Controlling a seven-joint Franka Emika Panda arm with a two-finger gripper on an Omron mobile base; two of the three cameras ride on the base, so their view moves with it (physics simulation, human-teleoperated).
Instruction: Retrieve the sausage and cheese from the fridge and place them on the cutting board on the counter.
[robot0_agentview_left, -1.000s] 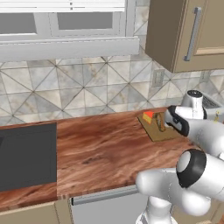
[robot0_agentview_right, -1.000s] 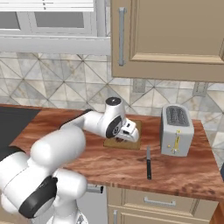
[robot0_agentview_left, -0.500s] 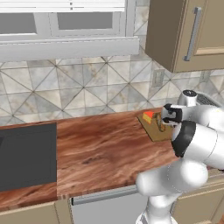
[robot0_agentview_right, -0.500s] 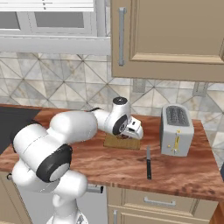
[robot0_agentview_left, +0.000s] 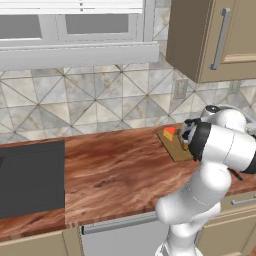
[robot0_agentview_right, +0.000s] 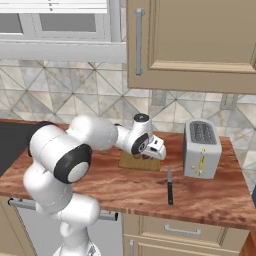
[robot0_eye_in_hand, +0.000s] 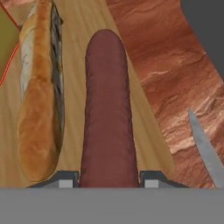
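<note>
My gripper (robot0_eye_in_hand: 107, 179) is shut on the sausage (robot0_eye_in_hand: 107, 109), a dark reddish-brown cylinder that points away from the hand just over the tan cutting board (robot0_eye_in_hand: 146, 127). Whether the sausage touches the board I cannot tell. The yellow cheese (robot0_eye_in_hand: 6, 48) with its red rind lies at the board's far left corner, and shows as an orange wedge (robot0_agentview_left: 170, 133) in the left base view. In the right base view the gripper (robot0_agentview_right: 155, 152) hovers low over the cutting board (robot0_agentview_right: 134, 163) on the counter (robot0_agentview_left: 115, 175). The fridge is out of view.
A crusty bread loaf (robot0_eye_in_hand: 37, 109) lies on the board just left of the sausage. A knife (robot0_agentview_right: 169, 185) rests on the counter right of the board, with a silver toaster (robot0_agentview_right: 201, 148) behind it. The black cooktop (robot0_agentview_left: 30, 175) is far to the left.
The hand has moved slightly left and lower over the cutting board with the sausage still in it. The elbow has swung up. The cheese has not moved.
</note>
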